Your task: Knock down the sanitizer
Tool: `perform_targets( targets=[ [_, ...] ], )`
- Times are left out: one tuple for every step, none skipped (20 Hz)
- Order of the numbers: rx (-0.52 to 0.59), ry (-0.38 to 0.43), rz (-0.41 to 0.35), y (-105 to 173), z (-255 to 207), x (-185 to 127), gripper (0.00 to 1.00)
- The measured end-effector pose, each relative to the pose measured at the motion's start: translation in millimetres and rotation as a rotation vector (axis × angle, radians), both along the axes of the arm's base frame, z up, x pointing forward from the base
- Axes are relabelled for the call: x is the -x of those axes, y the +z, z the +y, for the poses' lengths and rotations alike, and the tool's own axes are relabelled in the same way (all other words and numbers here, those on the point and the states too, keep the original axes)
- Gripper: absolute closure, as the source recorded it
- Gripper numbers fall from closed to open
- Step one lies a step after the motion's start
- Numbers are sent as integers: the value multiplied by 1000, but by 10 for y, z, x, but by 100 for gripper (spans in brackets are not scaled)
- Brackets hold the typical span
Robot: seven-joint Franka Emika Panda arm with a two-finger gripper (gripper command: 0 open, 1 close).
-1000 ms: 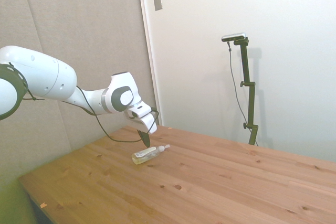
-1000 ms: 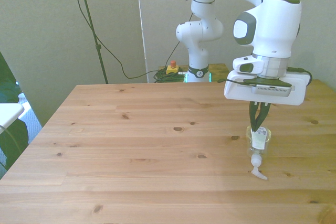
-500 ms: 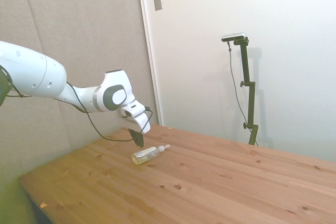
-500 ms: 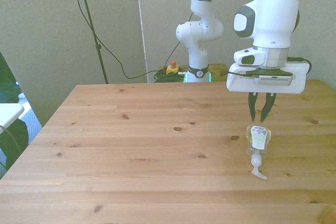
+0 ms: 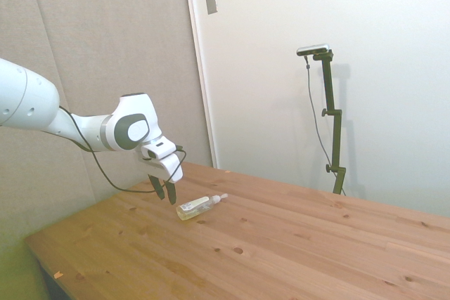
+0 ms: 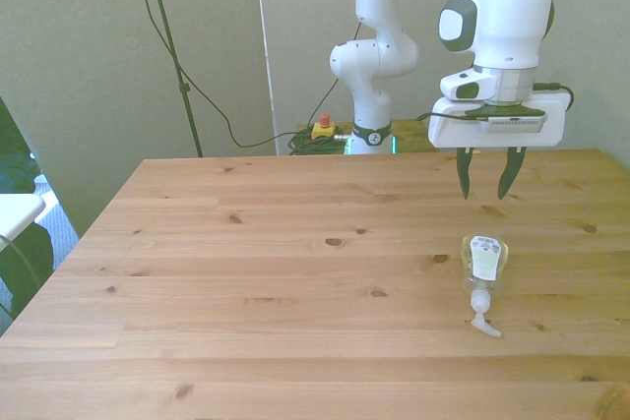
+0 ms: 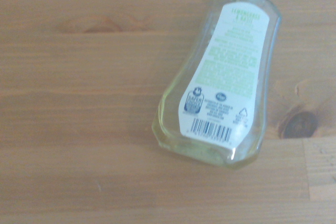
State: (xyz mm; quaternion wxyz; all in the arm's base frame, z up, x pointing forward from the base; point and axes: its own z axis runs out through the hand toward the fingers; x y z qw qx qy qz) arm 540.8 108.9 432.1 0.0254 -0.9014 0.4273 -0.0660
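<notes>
1. Two dark fingers [image 6: 465,176] of the white two-finger gripper [image 6: 487,182] point down with a clear gap between them; the jaws stand apart and hold nothing
2. The gripper [image 5: 166,192] hangs above the desk, clear of its surface, on the end of the white Franka arm [image 5: 77,124], with a black cable [image 5: 112,177] looping beneath the wrist
3. The sanitizer [image 6: 483,268], a small slim clear plastic bottle of pale yellowish liquid, lies flat on its side on the wooden desk [image 6: 276,282], near the edge at the front view's right
4. Its white cap and nozzle [image 6: 482,314] point toward the desk's near edge in the front view; its base faces the gripper, apart from the fingers
5. In the side view the bottle [image 5: 197,207] lies just beside the fingertips, untouched
6. The wrist view shows the bottle's white back label [image 7: 226,85] facing up, printed in green text with a barcode at the base end, and a dark knot [image 7: 299,124] in the wood just beside the bottle
</notes>
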Motion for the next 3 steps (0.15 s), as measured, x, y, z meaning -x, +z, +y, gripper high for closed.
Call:
perform_targets(
  targets=[
    [1,7,6,-8,16,41,0],
    [1,12,10,-12,32,91,0],
    [0,17,13,-17,48,131,0]
  ],
)
